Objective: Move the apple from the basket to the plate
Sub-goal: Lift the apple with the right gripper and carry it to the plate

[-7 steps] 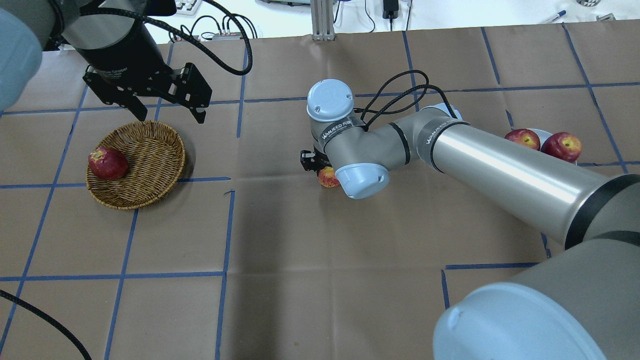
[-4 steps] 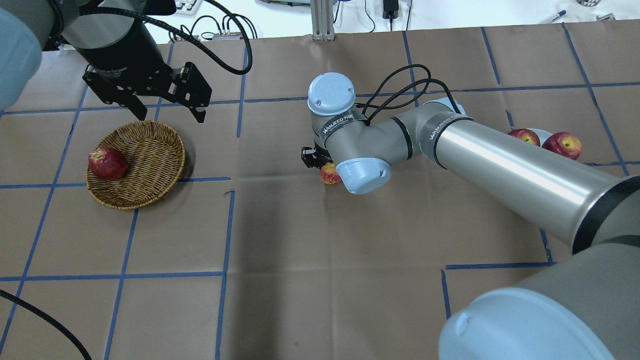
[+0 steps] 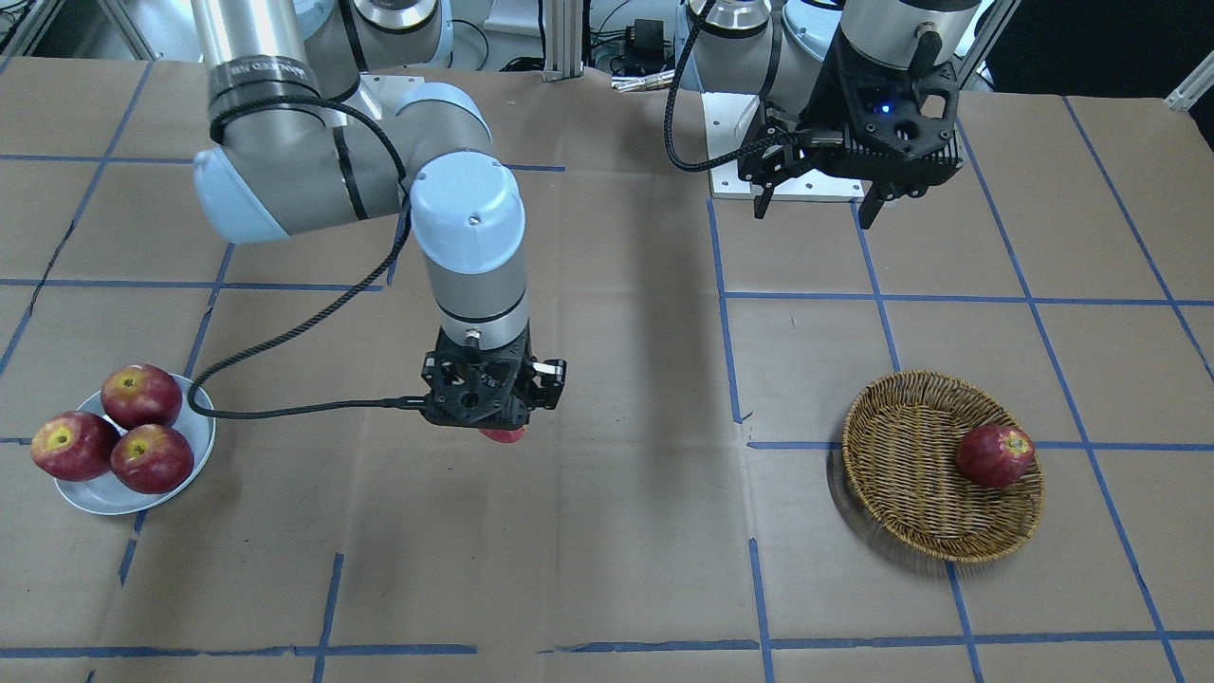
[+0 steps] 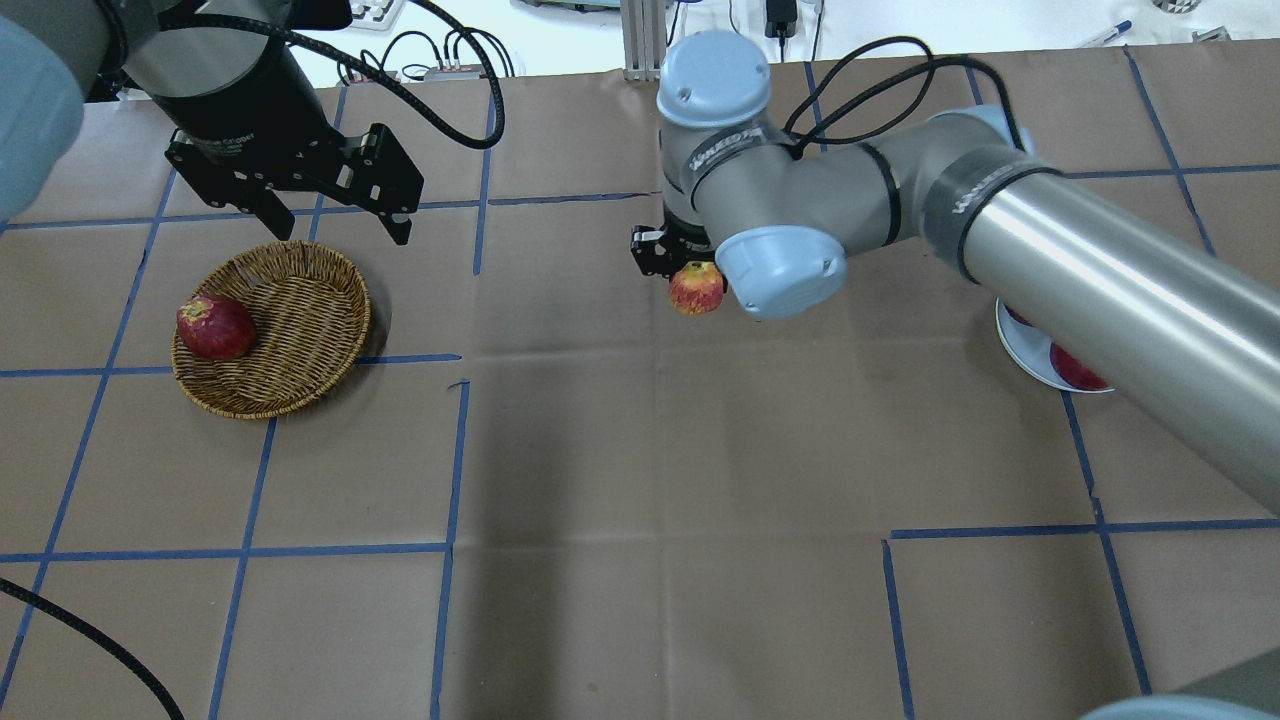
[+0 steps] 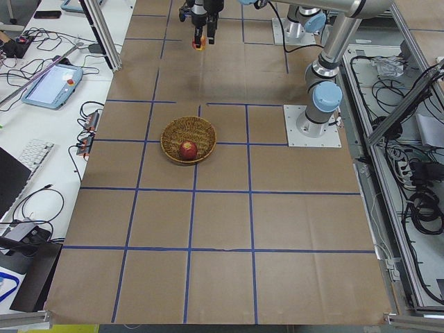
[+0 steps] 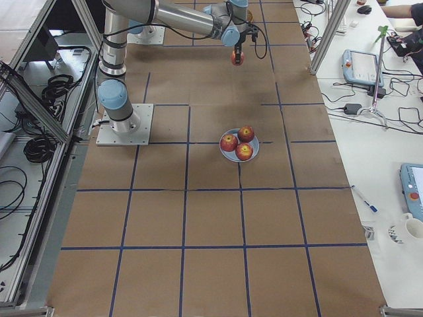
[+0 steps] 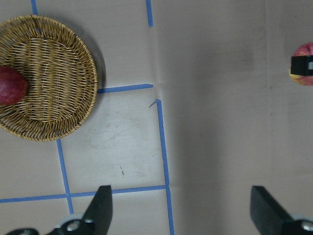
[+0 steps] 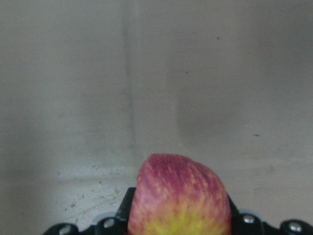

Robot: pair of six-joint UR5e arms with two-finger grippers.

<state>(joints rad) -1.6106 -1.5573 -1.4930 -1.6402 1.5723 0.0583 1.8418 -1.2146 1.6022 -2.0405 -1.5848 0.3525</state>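
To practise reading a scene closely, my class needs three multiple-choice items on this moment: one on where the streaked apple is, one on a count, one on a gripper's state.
1. Where is the streaked apple?
A in the basket
B on the plate
C in the right gripper, above the table

2. How many red apples lie on the plate?
A one
B three
C five

3. The left gripper is:
A open and empty
B shut on an apple
C shut on the basket's rim

Answers:
1 C: the right wrist view shows it gripped from both sides over bare paper.
2 B: the front-facing view shows three on the plate.
3 A: its fingers stand wide apart with nothing between them.
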